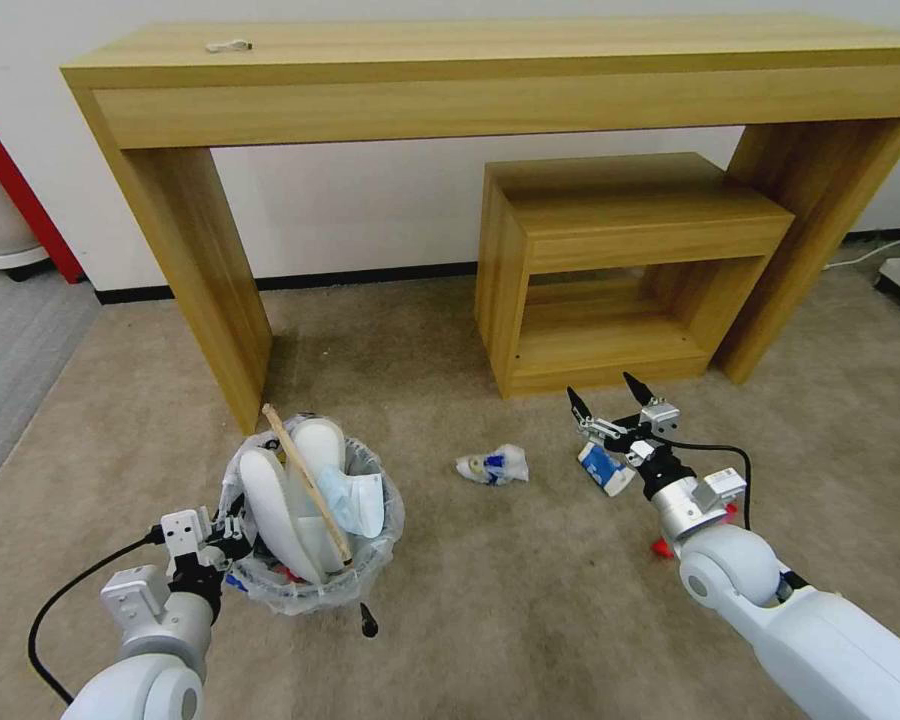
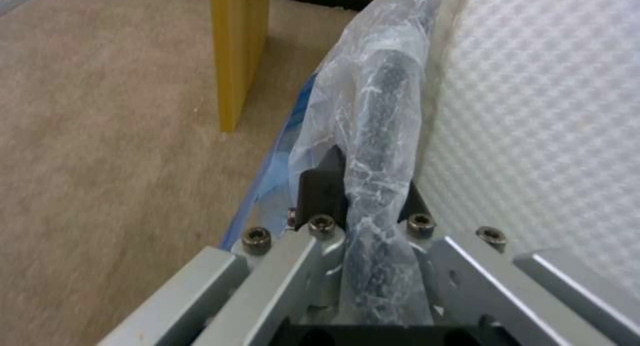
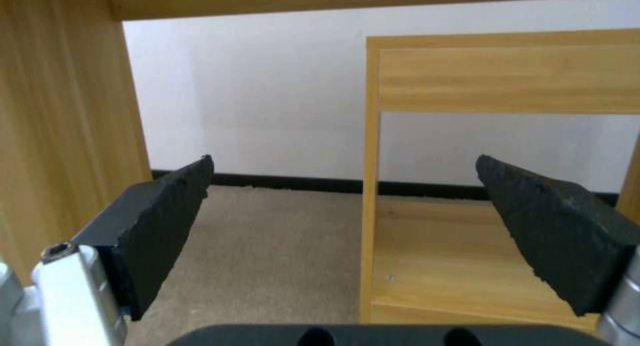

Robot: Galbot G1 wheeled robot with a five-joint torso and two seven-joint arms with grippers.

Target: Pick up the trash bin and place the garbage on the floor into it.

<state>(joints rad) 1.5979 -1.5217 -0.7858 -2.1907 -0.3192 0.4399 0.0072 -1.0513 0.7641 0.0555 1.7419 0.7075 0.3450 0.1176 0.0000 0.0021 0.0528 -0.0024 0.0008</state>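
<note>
Two claws at work: the left claw (image 1: pixel 232 528) pinches the bag-lined rim of the trash bin (image 1: pixel 370 560) at its 9 o'clock side, white slippers (image 1: pixel 300 490) and a wooden stick (image 1: pixel 306 482) inside. The right claw (image 1: pixel 610 395), spread wide, hovers above a blue-white carton (image 1: pixel 604 468) on the carpet (image 1: pixel 490 600); a crumpled wrapper (image 1: pixel 493 465) lies at the carton's 9 o'clock.

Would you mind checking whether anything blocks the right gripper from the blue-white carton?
Nothing visible does. The open right gripper hovers high above the blue-white carton on bare carpet; the crumpled wrapper lies off to its left.
</note>
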